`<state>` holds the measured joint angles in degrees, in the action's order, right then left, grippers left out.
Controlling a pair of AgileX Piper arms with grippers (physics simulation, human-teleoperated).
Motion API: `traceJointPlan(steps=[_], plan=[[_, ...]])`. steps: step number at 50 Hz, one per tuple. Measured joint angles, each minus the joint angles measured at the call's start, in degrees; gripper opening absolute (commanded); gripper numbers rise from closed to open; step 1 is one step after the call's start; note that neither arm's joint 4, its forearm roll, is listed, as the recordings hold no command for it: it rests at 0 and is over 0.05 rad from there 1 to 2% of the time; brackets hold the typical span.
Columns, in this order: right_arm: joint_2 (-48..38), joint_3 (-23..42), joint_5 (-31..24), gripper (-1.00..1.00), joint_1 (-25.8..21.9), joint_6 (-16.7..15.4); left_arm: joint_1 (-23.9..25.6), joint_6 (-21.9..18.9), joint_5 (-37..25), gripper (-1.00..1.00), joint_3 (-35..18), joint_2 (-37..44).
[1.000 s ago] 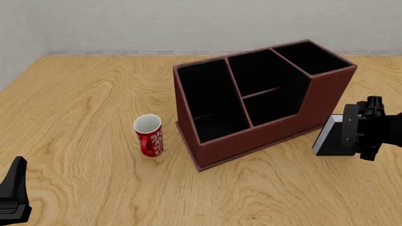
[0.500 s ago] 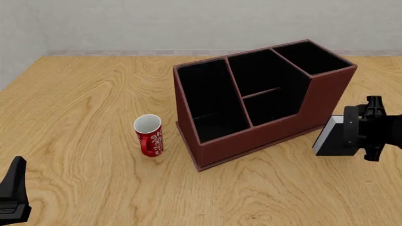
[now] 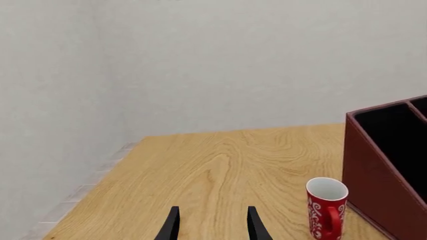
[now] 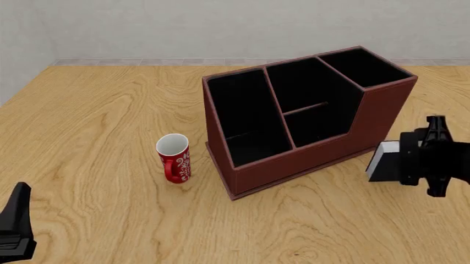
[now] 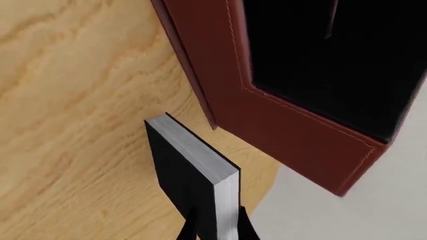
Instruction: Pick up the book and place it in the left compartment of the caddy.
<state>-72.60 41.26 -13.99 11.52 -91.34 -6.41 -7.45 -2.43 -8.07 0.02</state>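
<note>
The black book with white page edges stands on edge on the table, right of the caddy. My right gripper is shut on it from the right. In the right wrist view the two fingers pinch the book by its covers, with the caddy's reddish-brown wall just beyond. The left compartment, a long black-lined slot, holds nothing. My left gripper is at the near left corner, open and empty, its fingers apart.
A red mug with white patterns stands left of the caddy; it also shows in the left wrist view beside the caddy's end wall. The caddy's two middle sections and raised end section are black inside.
My right gripper has shifted a little right and lower in the front view, and the book in it has moved slightly with it. The left arm has barely moved.
</note>
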Motion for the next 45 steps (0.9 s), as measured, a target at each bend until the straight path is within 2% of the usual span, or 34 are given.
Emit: traceJointPlan(steps=[21,45], plan=[[5.85,-4.54,0.06,-1.0,-1.56,1.11,0.42,0.22,0.01,1.0,-0.55,-0.01],[14.89,-8.03,-8.87,-1.0,-0.19,0.29,2.5,0.45,0.19,1.0,-1.25,0.08]])
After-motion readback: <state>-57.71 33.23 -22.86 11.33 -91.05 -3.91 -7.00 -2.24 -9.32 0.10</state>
